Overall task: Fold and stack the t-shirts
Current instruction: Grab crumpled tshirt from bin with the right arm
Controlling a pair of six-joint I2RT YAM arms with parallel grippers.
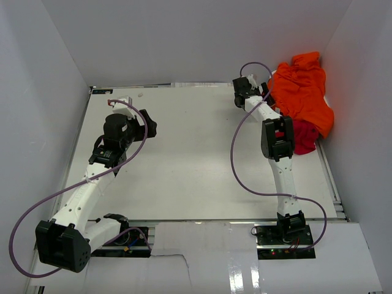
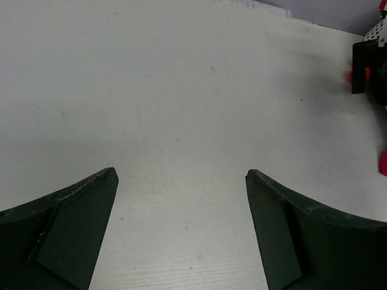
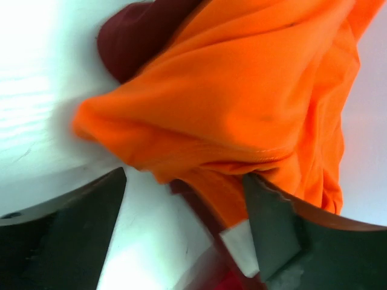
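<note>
Orange t-shirt (image 3: 242,90) (maroon t-shirt (image 3: 136,36) beneath) before the spread right hand (image 3: 184,181)

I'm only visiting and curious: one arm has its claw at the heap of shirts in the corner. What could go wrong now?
1. The orange shirt lies bunched against the maroon shirt and the crimson shirt, so the open right gripper may well pinch several layers and drag the others along.
2. The heap sits at the far right corner of the table; a pull could slide cloth over the edge.
</note>
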